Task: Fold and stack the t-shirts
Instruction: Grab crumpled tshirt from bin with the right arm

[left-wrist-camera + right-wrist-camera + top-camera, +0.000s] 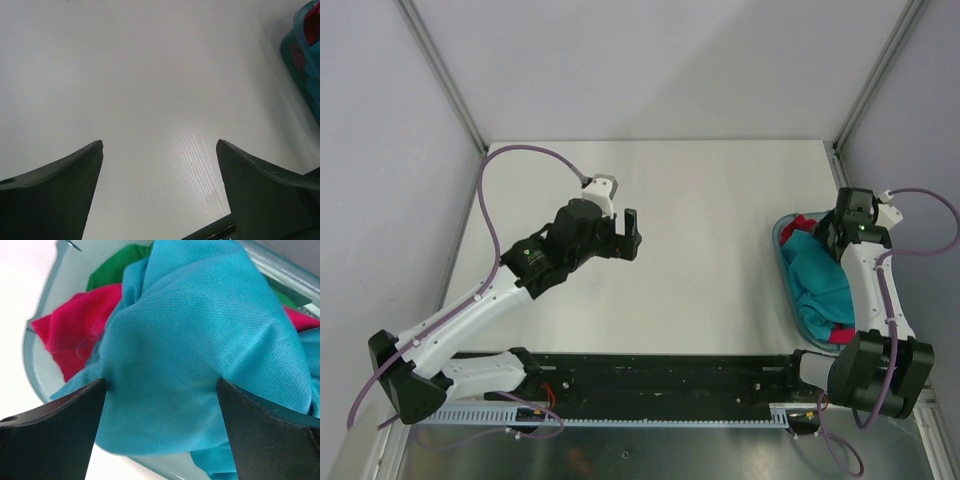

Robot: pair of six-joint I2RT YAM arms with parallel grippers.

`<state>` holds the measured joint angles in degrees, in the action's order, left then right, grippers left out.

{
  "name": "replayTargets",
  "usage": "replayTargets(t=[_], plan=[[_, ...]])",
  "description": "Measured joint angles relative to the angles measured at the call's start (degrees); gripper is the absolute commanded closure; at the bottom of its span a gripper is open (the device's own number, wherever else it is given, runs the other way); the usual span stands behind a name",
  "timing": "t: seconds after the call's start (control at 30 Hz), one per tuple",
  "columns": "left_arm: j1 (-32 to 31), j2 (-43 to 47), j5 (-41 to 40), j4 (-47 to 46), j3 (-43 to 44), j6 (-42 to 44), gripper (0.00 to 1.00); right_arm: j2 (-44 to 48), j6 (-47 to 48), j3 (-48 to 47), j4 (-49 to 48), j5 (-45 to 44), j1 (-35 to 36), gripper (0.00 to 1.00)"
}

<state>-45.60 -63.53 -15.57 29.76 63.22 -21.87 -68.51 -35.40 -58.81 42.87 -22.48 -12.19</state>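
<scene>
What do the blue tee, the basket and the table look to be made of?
Blue tee: soft knit mesh cloth, matte; tiny pinholes and loose folds show.
Basket: translucent teal plastic, smooth, slightly glossy; light passes through its wall.
Table: white, perhaps fluted plastic sheet; fine parallel ribs show, with a faint sheen.

Bare worktop (720, 200) runs from the left tool (632, 232) across to the basket (70, 265), and that tool's wide-apart jaws frame only white surface. The basket sits at the worktop's right edge, close to the right wall (920, 110), with the right arm standing along that side, so room there is tight. Inside the basket a teal shirt (200, 340) bulges up and fills the gap between the spread jaws of the right tool (160, 382). A magenta shirt (75, 335) and a green shirt (115, 270) are wedged beneath it against the basket wall. A black rail (670, 385) bounds the near edge.
</scene>
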Motion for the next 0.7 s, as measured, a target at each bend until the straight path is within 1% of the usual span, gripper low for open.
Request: replayTargets(t=[0.1,0.13,0.2,0.23,0.33,0.37,0.4,0.43,0.5,0.7], plan=[[0.0,-0.68,0.63,0.0,0.0,0.0,0.01,-1.09,-0.17,3.21,-1.66,0.09,0.0,0.07],[0.0,-0.9,0.81,0.0,0.0,0.0,0.01,-1.22,-0.2,4.15,-1.95,0.07,0.0,0.1],[0.0,-1.25,0.96,0.02,0.0,0.0,0.01,-1.42,-0.24,5.25,-2.25,-0.02,0.0,0.23],[0.0,-1.38,0.98,0.0,0.0,0.0,0.01,-1.44,-0.28,5.42,-2.47,-0.15,0.0,0.33],[0.0,-1.53,1.01,0.0,0.0,0.0,0.01,-1.38,-0.07,5.44,-3.02,-0.37,0.0,0.73],[0.0,-1.57,1.01,0.0,0.0,0.02,0.01,-1.27,-0.04,5.44,-3.15,-0.44,0.0,0.84],[0.0,-1.62,1.01,0.0,0.0,0.02,0.01,-1.03,-0.04,5.44,-3.28,-0.5,0.0,0.92],[0.0,-1.68,1.01,0.02,0.0,0.02,0.01,-0.72,0.17,5.44,-3.3,-0.5,0.0,0.96],[0.0,-1.73,1.01,0.0,0.0,0.09,0.01,0.52,0.02,5.44,-3.23,-0.55,0.0,0.99],[0.0,-1.68,0.9,0.02,0.02,0.76,0.01,4.44,0.07,2.38,0.24,-0.09,0.0,1.0]])
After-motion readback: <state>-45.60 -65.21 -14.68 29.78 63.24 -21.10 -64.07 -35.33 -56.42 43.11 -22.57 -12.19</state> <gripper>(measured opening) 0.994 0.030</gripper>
